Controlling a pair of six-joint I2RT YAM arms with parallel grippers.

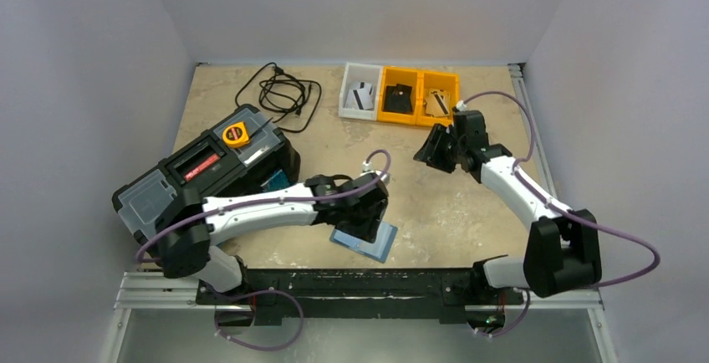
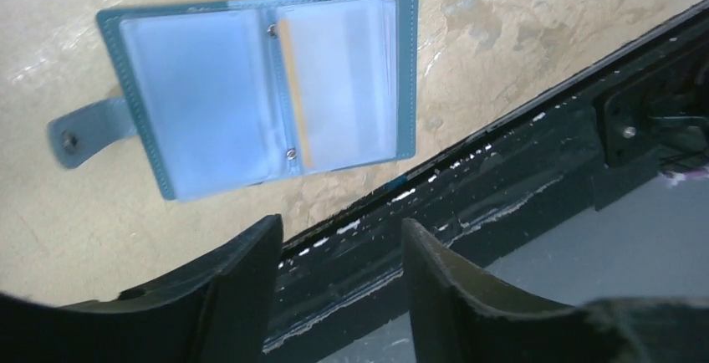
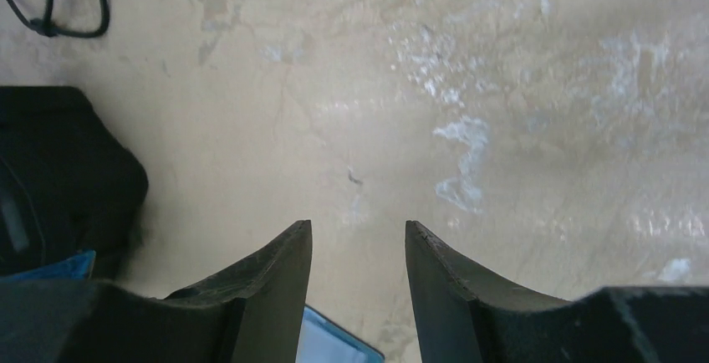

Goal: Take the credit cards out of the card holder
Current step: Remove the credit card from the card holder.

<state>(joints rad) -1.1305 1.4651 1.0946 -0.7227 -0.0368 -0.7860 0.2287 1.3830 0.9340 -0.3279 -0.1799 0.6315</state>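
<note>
Approach step. My empty, parted left gripper has the open teal-blue two-panel card holder at 11 o'clock. Next I should pinch its tan plastic card. My right gripper is parted and empty.

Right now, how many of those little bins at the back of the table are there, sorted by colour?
White bin: 1
Yellow bins: 2
Total: 3
</note>
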